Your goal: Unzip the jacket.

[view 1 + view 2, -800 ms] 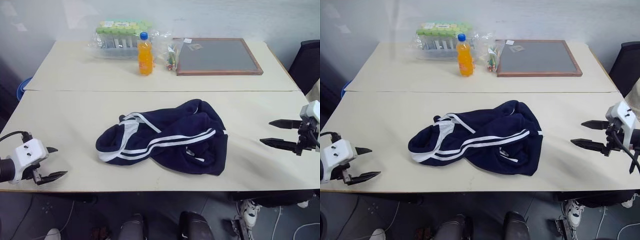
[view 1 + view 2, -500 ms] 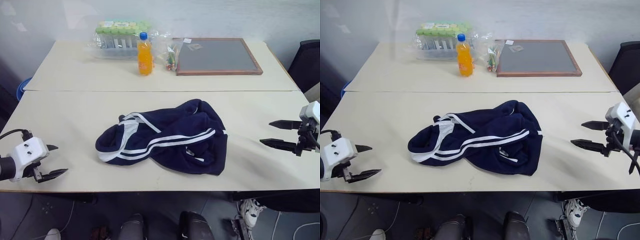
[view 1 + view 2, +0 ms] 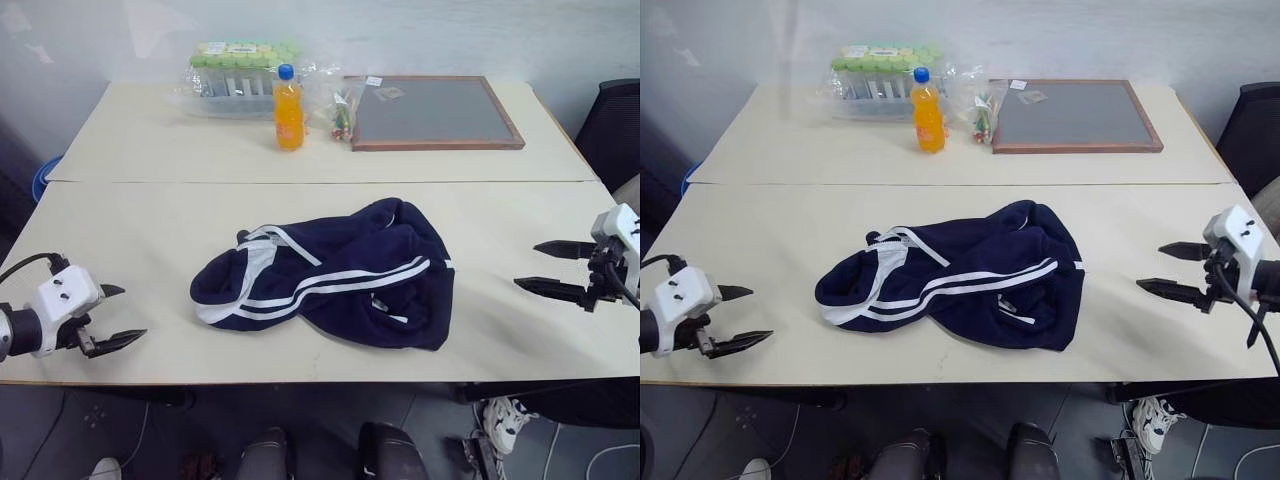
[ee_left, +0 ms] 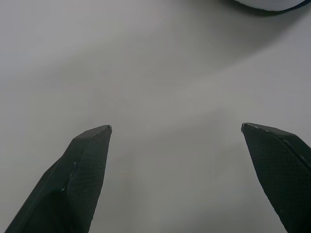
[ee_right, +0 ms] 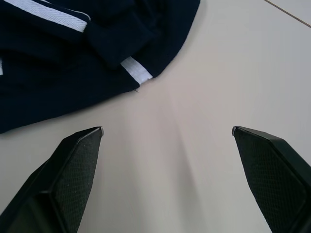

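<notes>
As both end effectors, left (image 3: pixel 112 315) and right (image 3: pixel 548 267), hang open, jacket (image 3: pixel 330 273) looks soft, light; pinch near collar, approx.

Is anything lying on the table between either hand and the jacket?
Nothing visible. Bare tabletop separates the left hand and the right hand from the crumpled jacket. The orange bottle stands on the far table, out of both paths.
</notes>
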